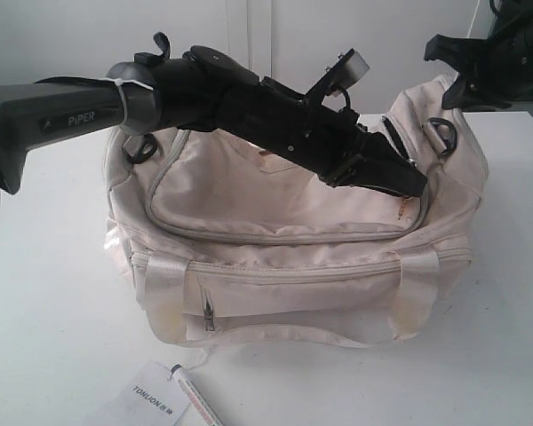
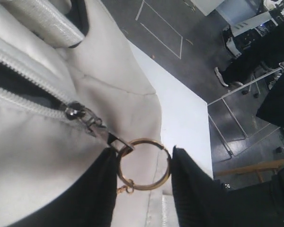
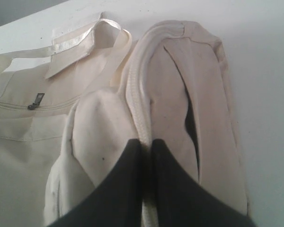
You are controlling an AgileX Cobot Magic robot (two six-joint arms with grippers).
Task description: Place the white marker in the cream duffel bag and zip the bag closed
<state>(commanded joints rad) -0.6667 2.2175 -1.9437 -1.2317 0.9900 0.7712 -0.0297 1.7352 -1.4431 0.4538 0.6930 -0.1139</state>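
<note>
The white bench (image 1: 53, 311) carries the cream duffel bag (image 1: 275, 231), which lies slumped and soft, its fabric creasing wherever it is pressed. It will likely sag rather than keep its shape, so one end needs holding against any pull on the zip. The right gripper (image 3: 146, 142) does that: its jaws are pressed nearly together, pinching the piped seam at the bag's end. The left gripper (image 2: 143, 152) reaches across the top of the bag. Its jaws sit either side of the gold ring (image 2: 144, 188) and seem to pinch it across its width. Behind the slider (image 2: 76, 112) the zip gapes.

In front of the bag lies the paper tag (image 1: 155, 398). Just beside it, on the bench and outside the bag, is what looks like the white marker (image 1: 198, 401). It should be light, stiff, smooth and apt to roll, and mid-barrel is the place to take it. The tag crowds one side of it, and the strap handles (image 1: 173, 275) droop between it and the zip opening.
</note>
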